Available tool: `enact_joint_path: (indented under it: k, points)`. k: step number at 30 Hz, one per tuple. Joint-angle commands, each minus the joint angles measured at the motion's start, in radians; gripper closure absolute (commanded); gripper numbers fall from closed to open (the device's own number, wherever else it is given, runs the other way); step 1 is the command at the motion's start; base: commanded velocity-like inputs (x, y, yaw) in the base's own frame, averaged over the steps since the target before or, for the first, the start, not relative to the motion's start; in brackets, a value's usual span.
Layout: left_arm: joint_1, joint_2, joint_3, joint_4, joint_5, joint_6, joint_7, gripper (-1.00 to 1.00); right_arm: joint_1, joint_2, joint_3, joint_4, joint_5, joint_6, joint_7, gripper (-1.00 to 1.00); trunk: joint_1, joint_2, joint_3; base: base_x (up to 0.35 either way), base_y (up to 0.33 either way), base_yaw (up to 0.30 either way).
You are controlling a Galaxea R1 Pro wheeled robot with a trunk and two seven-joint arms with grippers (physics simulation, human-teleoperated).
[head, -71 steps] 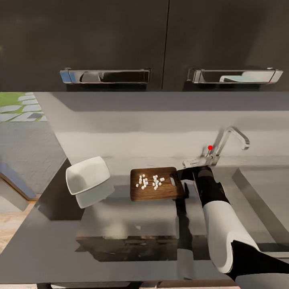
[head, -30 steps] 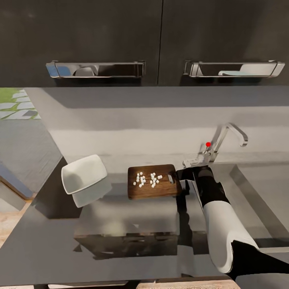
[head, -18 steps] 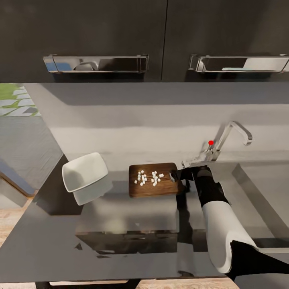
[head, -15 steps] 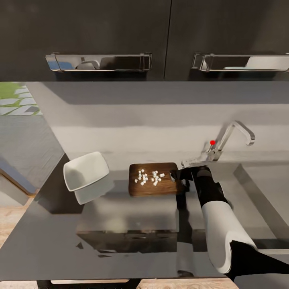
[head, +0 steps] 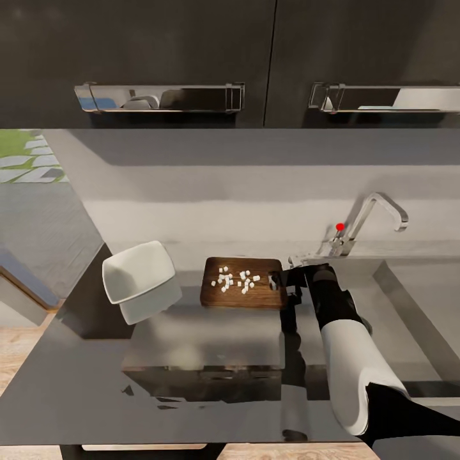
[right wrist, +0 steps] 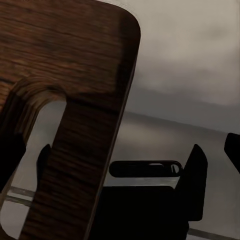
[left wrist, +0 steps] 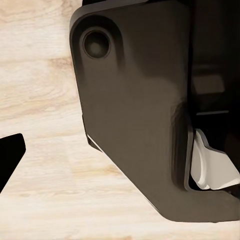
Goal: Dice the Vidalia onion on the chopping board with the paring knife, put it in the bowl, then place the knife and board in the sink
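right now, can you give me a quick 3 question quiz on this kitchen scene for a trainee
1. True or false: the diced onion pieces are already in the bowl.
2. Multiple choice: which end of the chopping board is the right gripper at? A) the end nearest the bowl B) the slotted handle end nearest the sink C) the middle of its front edge
3. Fill in: the bowl sits on the countertop to the board's ____ in the head view.

Key
1. False; they lie on the board.
2. B
3. left
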Motion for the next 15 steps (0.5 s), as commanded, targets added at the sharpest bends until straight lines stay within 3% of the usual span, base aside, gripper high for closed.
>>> enact_joint_path:
  k: [1,15]
  points:
    - [-0.002,-0.001,-0.008,0.005,0.009,-0.008,0.001,-1.0,-0.001,0.001,-0.005,-0.001,0.011,0.001,0.009,-1.0,0.001,-0.002,-0.002,0.0,0.0,0.0]
    - [-0.002,-0.001,-0.008,0.005,0.009,-0.008,0.001,-1.0,-0.001,0.0,-0.005,-0.001,0.011,0.001,0.011,-1.0,0.001,-0.002,-0.005,0.0,0.0,0.0]
